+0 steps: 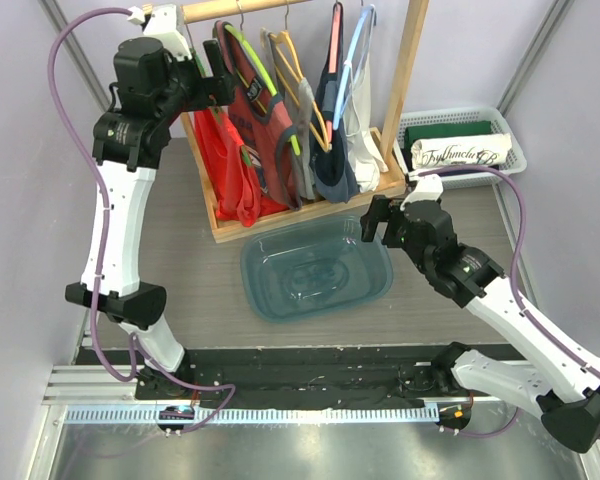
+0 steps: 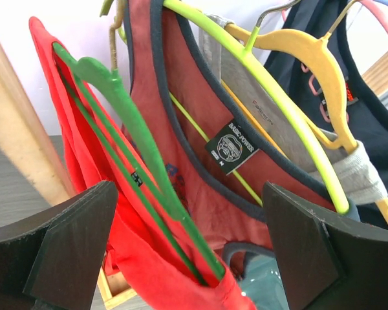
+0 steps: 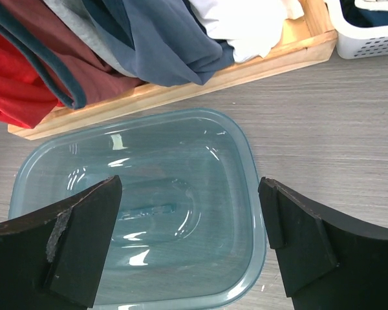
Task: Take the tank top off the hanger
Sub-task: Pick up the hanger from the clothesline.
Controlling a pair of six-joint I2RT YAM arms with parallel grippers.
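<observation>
A red tank top (image 1: 223,160) hangs on a green hanger (image 2: 126,110) at the left end of the wooden rack. The hanger is steeply tilted, its lower end tucked in a fold of red fabric (image 2: 149,271). My left gripper (image 1: 218,75) is raised near the rail and open; in its wrist view the left gripper (image 2: 191,258) has the hanger's lower end and red fold between its fingers, not touching them. A maroon tank top (image 2: 194,97) on a lime hanger (image 2: 258,71) hangs behind. My right gripper (image 1: 372,222) is open and empty over the teal tub (image 3: 246,142).
Grey, navy and white tops on yellow, pink and blue hangers fill the rest of the rack (image 1: 325,110). The rack's wooden base tray (image 1: 280,218) borders the tub's (image 1: 246,268) far side. A white basket (image 1: 515,150) with folded clothes stands at the back right.
</observation>
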